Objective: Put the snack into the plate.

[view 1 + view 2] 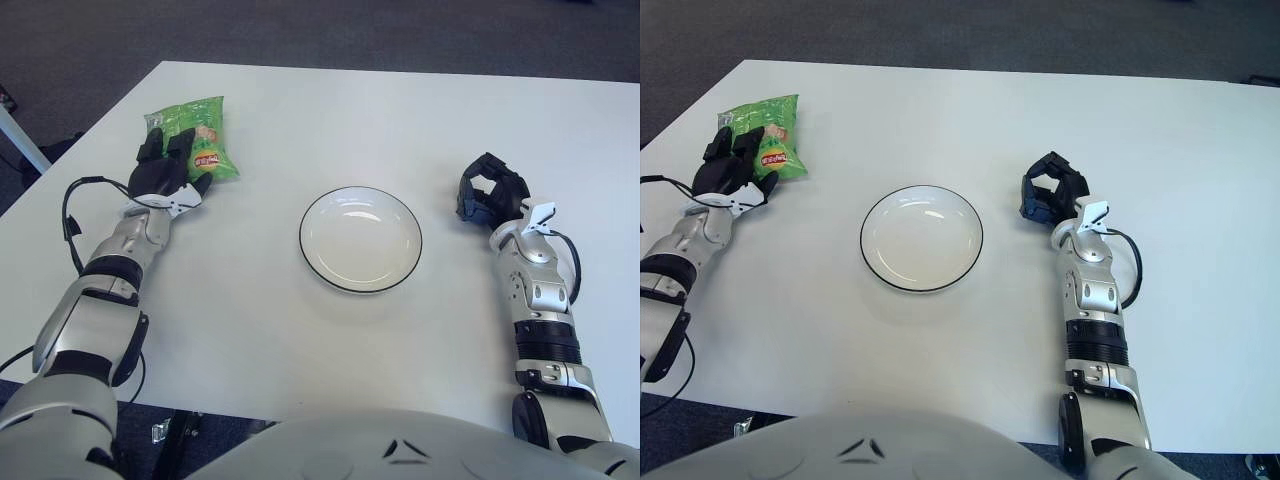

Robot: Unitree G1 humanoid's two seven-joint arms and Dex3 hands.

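snack [193,138] is a small green crinkly bag, sitting well out to the left of the plate [360,239] and a bit further back, near the table's [420,110] left edge. plate's got nothing in it yet, so the carry hasn't happened.

left hand [163,172] is on the near end of the bag, black fingers [178,145] laid over the lower part of the pack with the thumb coming round the plate-side edge. looks like it's got a grip, but honestly can't say how firm, and whether the bag is off the table or just pressed against it i can't tell from either eye.

right hand [489,194] shows on the far side of the plate from the snack, just right of the rim, fingers curled in on nothing, idle.

handling-wise my guess: bag like this is light, puffy and soft, foil skin probably slippery, contents crush easy. so no hard squeeze. best hold is across the lower body of the pack like it's doing now, pinching film and air cushion together, not the thin sealed seam which would just fold. being so light it could swing or slip on the way over to the plate, so slow sweep right and let go low over the middle.
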